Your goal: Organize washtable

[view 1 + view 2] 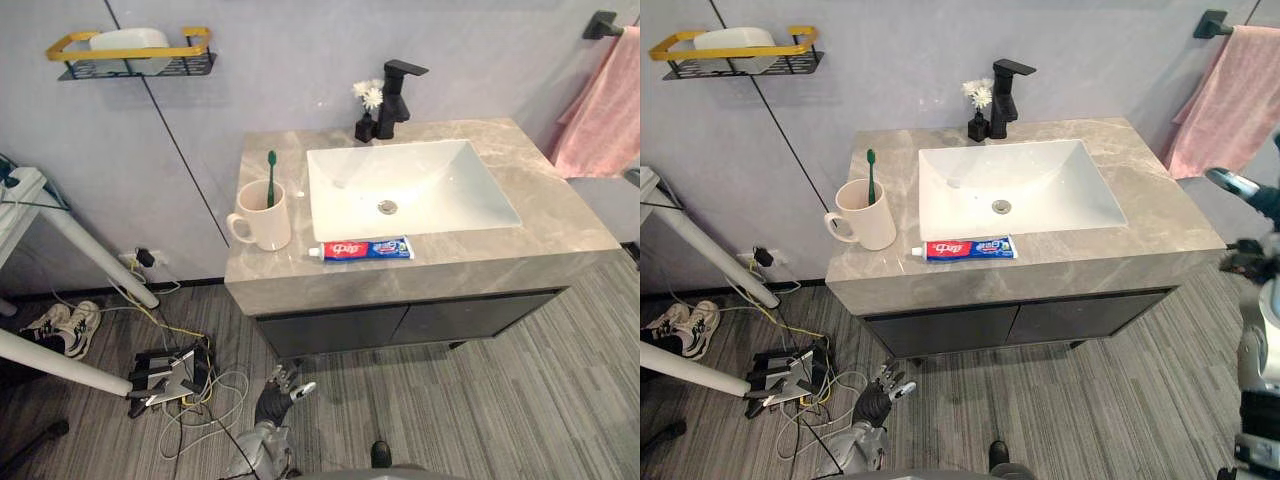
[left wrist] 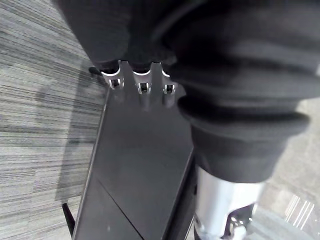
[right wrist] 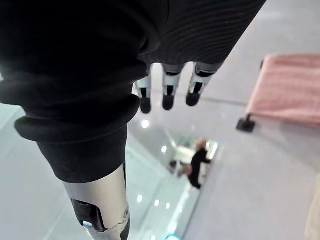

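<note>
Washtable: grey marbled counter (image 1: 560,215) against a pale grey wall; both hands empty.
Left to right: black-and-yellow wall shelf (image 1: 135,62) holding a white dish; left hand (image 1: 880,395) hanging low over the grey striped floor (image 1: 480,400) before the dark cabinet (image 1: 400,322), fingers relaxed; cream mug (image 1: 262,215) near the counter's left edge, green toothbrush (image 1: 271,178) upright in it, head up; toothpaste tube (image 1: 360,249) flat along the front edge, long axis left-right, white cap leftward, red-and-blue label; white basin (image 1: 440,190); small flower vase (image 1: 367,112) and black faucet (image 1: 397,95) at the back edge; pink towel (image 1: 605,105) on a wall bar; right hand (image 3: 168,97) raised, fingers straight.
</note>
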